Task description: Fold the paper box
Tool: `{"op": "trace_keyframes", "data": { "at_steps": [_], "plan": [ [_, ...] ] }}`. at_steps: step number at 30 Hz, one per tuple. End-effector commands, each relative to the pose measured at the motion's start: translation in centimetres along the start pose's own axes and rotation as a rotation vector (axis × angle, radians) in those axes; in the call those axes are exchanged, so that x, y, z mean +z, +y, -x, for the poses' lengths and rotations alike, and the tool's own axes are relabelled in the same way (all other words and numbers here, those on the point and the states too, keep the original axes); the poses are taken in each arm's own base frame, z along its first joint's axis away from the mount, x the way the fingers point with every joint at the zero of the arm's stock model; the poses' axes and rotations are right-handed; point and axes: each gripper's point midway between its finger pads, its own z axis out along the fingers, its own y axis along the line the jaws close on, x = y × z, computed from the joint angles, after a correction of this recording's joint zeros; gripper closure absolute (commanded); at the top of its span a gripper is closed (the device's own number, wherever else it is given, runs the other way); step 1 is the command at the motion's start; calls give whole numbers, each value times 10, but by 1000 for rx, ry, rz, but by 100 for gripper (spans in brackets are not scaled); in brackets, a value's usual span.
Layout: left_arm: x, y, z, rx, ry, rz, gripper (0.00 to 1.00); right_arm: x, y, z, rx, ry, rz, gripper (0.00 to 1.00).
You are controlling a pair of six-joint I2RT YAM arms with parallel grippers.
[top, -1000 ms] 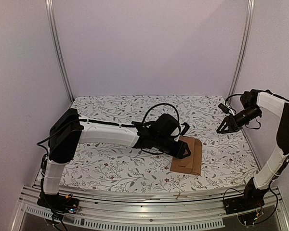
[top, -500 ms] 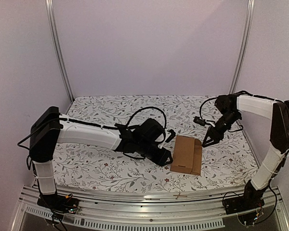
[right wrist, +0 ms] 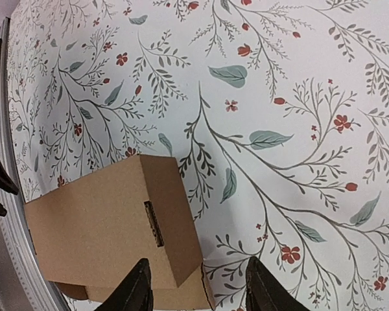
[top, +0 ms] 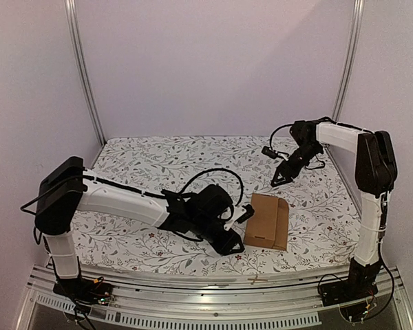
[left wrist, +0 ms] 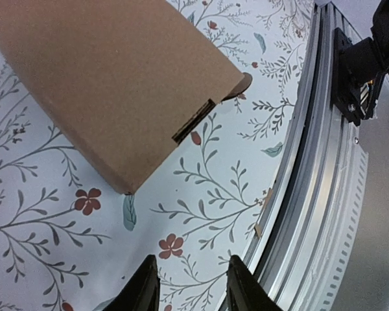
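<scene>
Lying closed on surface [top: 158, 158]: paper box [top: 265, 221], ungripped; left fingers [left wrist: 144, 291], right fingers [right wrist: 136, 291] part-open, empty, seemingly for finished folding.

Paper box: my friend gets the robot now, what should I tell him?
Left gripper: fingers open, holding nothing, low beside the paper box.
Right gripper: fingers open, empty, farther back over the table, close behind the box.
Box: lies near the front edge, touched by neither.
Done: it looks folded into a carton.
To do: a flap pokes out at one side; probably tuck it.
</scene>
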Motion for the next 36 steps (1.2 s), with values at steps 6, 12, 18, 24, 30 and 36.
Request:
{"op": "trace_keyframes", "data": {
  "at_steps": [6, 12, 18, 24, 30, 36],
  "plan": [
    [30, -6, 17, 85, -39, -38, 66, 29, 24, -34, 142, 83, 201, 52],
    [27, 24, 26, 56, -69, 74, 64, 32, 43, -52, 153, 118, 259, 52],
    [9, 84, 34, -47, -125, 172, 64, 28, 72, -72, 157, 146, 305, 51],
    [-3, 126, 44, -84, -159, 228, 64, 29, 107, -87, 161, 203, 362, 46],
    [-25, 154, 47, -116, -195, 316, 62, 16, 130, -86, 169, 191, 413, 44],
    [-59, 152, 32, -186, -235, 375, 58, -3, 123, -93, 85, 239, 282, 43]
  ]
}}
